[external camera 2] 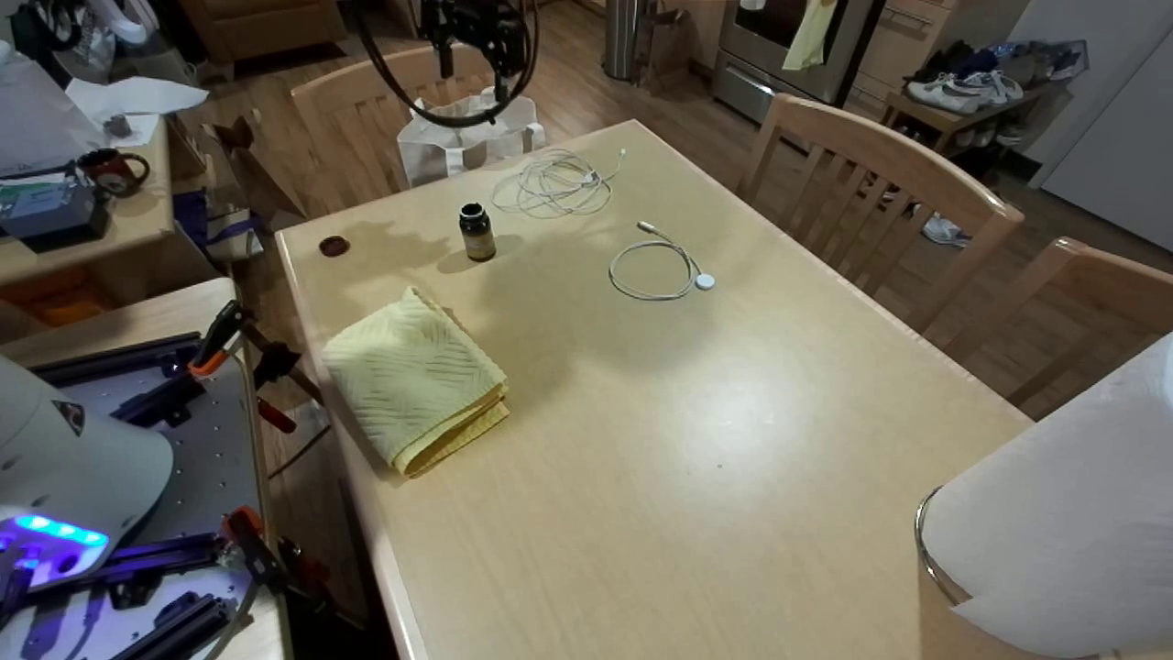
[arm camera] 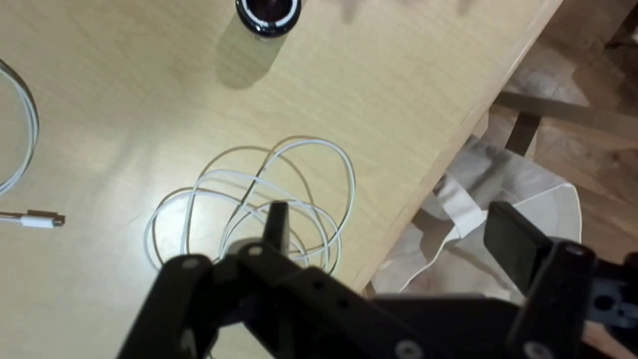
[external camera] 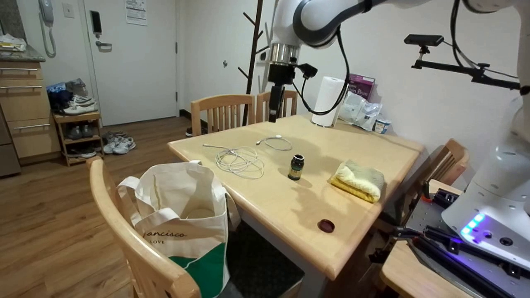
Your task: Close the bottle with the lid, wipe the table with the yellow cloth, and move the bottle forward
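A small dark bottle (external camera: 295, 167) stands upright on the table (external camera: 356, 142) with its mouth uncovered. It also shows in an exterior view (external camera 2: 476, 236) and at the top of the wrist view (arm camera: 269, 22). The dark red lid (external camera: 326, 225) lies flat near the table corner, apart from the bottle, also in an exterior view (external camera 2: 334, 246). The folded yellow cloth (external camera: 358, 180) lies near the robot-side edge, also in an exterior view (external camera 2: 417, 378). My gripper (arm camera: 389, 209) is open and empty, high above the table; it shows in both exterior views (external camera: 274, 118) (external camera 2: 472, 81). Lid and cloth are outside the wrist view.
A tangled white cable (external camera: 238, 162) and a smaller coiled cable (external camera: 276, 143) lie beyond the bottle. A tote bag (external camera: 182, 223) rests on a chair at the table edge. A paper towel roll (external camera: 329, 101) and plastic bags (external camera: 359, 111) stand by the wall.
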